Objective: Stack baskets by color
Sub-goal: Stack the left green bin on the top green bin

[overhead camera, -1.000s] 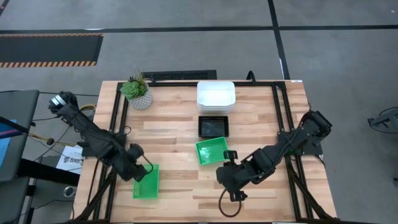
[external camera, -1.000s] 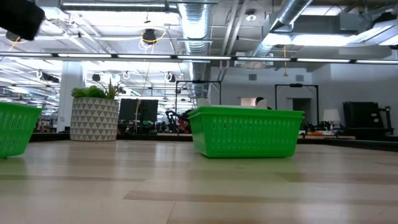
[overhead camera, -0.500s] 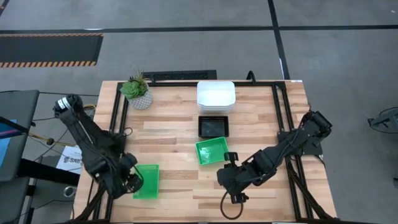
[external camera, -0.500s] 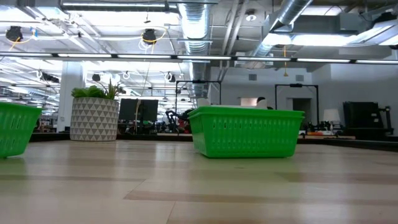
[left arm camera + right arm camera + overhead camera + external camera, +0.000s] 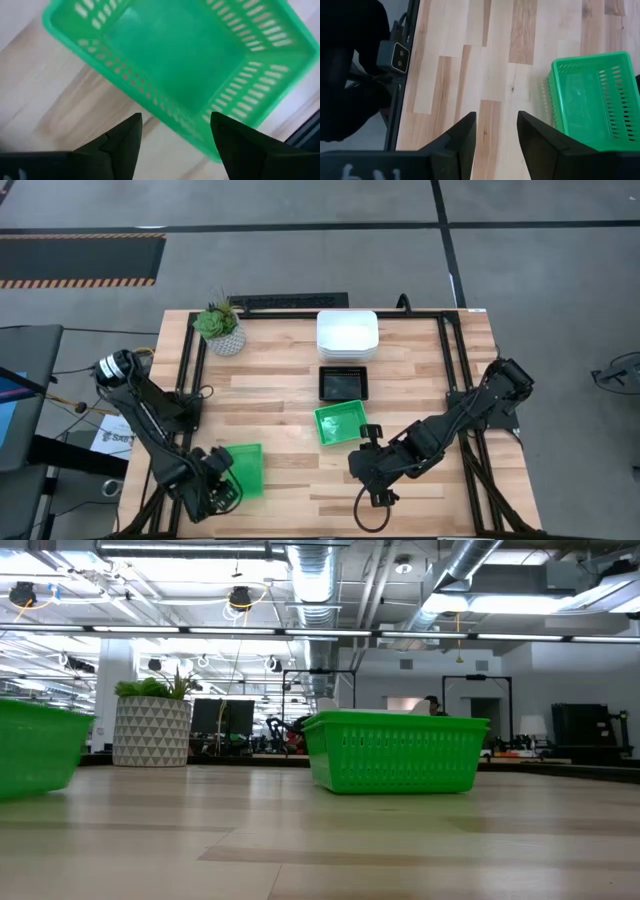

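One green mesh basket rests on its base near the table's front left. My left gripper hangs over its left near corner, fingers apart and pointing down. In the left wrist view this basket fills the picture ahead of the gripper. A second green basket sits mid-table, behind it a black basket and stacked white baskets. My right gripper hovers open near the second green basket, with only bare table between its fingers. My left gripper comes from above at a long side wall of the left green basket, near a corner. One finger shows over that wall and the other over the bare wood outside it. Whether either finger touches the basket, I cannot tell.
A potted plant stands at the far left of the table. Black frame rails run along the table's left and right edges. Bare wood lies between the two green baskets and along the near edge. In the low view the plant shows behind the baskets.
My left gripper has gone toward the table's near left corner and a little down, from the basket's far left side to its near left corner. The left green basket has slid slightly toward the right and turned a little on the table.
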### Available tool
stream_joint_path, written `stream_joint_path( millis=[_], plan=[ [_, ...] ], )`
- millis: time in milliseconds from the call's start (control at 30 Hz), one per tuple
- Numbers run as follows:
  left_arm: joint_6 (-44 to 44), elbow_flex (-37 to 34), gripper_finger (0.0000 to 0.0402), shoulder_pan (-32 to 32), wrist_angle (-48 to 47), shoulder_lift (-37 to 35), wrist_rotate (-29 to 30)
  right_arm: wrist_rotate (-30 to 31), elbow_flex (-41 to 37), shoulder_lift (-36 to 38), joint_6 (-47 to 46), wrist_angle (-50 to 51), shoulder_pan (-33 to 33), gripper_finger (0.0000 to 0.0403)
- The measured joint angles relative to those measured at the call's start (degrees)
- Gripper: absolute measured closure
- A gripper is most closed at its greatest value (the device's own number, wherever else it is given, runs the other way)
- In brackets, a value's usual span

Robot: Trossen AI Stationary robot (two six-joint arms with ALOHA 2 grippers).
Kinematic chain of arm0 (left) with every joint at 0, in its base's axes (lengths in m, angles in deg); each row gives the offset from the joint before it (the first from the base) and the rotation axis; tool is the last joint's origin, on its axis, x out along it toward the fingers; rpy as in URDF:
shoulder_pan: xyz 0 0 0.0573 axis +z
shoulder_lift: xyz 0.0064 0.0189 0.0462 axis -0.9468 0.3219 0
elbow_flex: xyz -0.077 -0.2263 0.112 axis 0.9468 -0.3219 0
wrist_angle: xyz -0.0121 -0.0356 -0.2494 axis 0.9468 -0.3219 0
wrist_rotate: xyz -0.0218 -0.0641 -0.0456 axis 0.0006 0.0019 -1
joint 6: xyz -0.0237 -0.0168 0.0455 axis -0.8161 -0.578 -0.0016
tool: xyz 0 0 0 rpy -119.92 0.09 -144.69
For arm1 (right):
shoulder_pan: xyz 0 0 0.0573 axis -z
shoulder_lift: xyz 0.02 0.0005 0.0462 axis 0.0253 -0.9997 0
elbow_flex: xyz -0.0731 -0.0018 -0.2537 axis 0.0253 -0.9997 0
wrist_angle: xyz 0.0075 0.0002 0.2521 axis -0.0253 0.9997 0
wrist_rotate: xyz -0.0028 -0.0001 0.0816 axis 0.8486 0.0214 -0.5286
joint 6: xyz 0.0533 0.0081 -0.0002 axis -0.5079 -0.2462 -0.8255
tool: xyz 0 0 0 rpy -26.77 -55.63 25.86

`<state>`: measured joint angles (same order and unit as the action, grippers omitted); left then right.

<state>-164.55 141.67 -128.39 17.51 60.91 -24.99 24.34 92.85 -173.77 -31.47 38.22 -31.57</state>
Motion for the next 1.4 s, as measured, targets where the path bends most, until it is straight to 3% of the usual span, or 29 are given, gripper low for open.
stream_joint_path(
  millis=[367,533,833,1067,1233,1400],
  plan=[
    [8.3,0.0,0.0178,5.9,4.7,5.9,15.3,0.4,0.0,0.0,1.7,-1.0,0.2,0.0241],
    [15.7,-0.1,0.0178,10.5,10.3,6.0,18.2,7.2,0.0,-0.4,0.5,-1.5,1.5,0.0245],
    [34.8,-0.1,0.0178,17.6,25.0,6.0,19.2,9.0,-0.1,-2.8,2.7,-4.7,5.8,0.0245],
    [45.5,-0.1,0.0178,21.8,28.1,5.3,17.4,8.3,0.0,-5.5,9.4,-12.0,8.3,0.0250],
    [45.5,-0.1,0.0178,22.6,24.2,1.1,12.5,5.9,0.0,-6.5,12.1,-16.4,9.0,0.0249],
    [39.3,0.0,0.0178,20.0,15.8,-6.2,12.3,5.7,0.0,-6.5,13.5,-18.2,9.1,0.0251]
  ],
)
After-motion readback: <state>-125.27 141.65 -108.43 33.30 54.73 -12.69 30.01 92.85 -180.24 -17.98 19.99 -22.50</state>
